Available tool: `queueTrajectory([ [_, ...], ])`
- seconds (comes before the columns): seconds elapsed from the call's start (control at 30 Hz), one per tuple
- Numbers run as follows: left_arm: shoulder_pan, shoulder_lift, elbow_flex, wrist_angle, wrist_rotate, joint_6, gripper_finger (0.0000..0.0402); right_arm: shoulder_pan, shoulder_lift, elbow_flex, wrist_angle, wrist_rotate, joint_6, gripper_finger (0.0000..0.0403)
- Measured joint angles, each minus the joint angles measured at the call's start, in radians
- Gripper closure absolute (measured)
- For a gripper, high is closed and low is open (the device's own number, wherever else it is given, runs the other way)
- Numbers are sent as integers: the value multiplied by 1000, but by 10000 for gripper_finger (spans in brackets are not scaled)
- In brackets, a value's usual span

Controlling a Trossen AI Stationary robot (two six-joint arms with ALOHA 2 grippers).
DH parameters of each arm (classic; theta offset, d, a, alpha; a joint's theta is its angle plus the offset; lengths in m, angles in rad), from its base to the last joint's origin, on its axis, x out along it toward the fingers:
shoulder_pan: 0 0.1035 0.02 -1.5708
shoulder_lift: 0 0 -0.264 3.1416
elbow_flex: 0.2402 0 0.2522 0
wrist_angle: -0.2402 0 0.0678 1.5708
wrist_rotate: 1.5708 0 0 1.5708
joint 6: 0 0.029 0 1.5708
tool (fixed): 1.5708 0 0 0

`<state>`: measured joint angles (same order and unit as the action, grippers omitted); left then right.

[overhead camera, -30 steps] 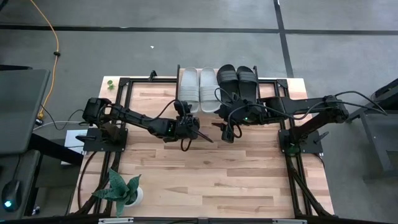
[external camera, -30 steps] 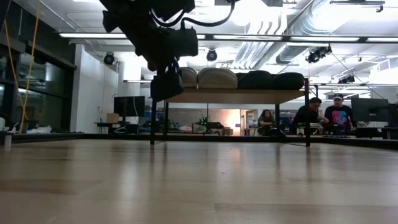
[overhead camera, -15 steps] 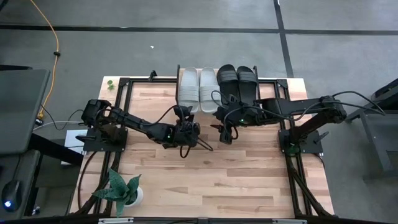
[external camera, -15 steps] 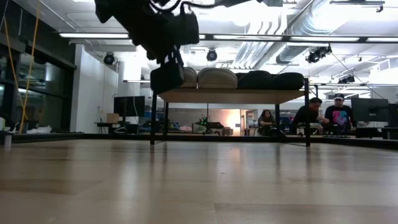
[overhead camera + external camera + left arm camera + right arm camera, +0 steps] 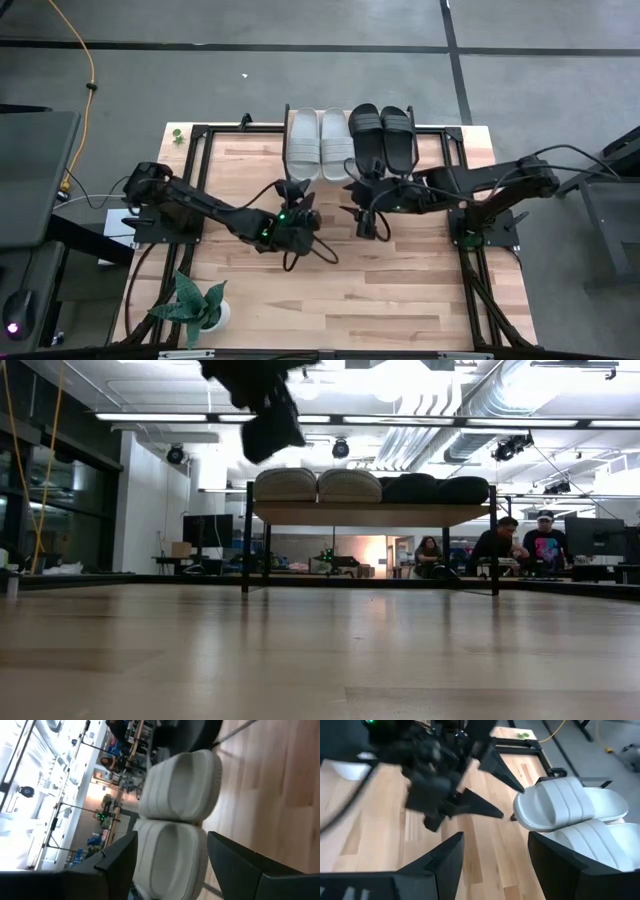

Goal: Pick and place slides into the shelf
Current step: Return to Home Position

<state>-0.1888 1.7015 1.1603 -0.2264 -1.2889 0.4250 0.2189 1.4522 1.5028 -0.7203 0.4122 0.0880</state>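
Observation:
All four slides rest sole-down, side by side, on the shelf [image 5: 350, 165] at the table's far edge. The light grey pair [image 5: 320, 145] is on the left and the black pair [image 5: 382, 138] on the right. In the low view they sit in a row on the plank [image 5: 370, 514]. My left gripper [image 5: 300, 190] hovers open just in front of the grey pair [image 5: 175, 805]. In the low view it is high up [image 5: 268, 420]. My right gripper [image 5: 367, 225] is open in front of the black pair, and its wrist view shows my left gripper [image 5: 445, 780] and the grey slides [image 5: 570, 807].
A small potted plant [image 5: 200, 305] stands near the table's near-left corner. Black frame rails [image 5: 195, 160] run along both sides of the table. Bare wooden tabletop [image 5: 330, 290] stretches in front of the shelf. People [image 5: 520, 545] sit in the room beyond.
My left gripper has risen well above the table and drawn back a little toward the near edge, away from the shelf, staying open. The slides have stayed in place on the shelf.

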Motion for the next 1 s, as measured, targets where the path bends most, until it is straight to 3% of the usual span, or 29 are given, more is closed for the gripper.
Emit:
queueTrajectory([
  [0.17, -33, -67, 5, -69, 14, -84, 177, 33, -4, 0, -2, 58, -10, 192],
  [0.5, -33, -180, -3, -333, 232, -314, 177, 57, -7, 0, -2, 86, -25, 194],
  [0.87, -31, -309, -116, -214, 316, -284, 177, 87, -73, -1, -19, 85, -47, 243],
  [1.0, 6, -379, -196, -112, 414, -233, 177, 117, -111, -1, -33, 90, -54, 261],
])
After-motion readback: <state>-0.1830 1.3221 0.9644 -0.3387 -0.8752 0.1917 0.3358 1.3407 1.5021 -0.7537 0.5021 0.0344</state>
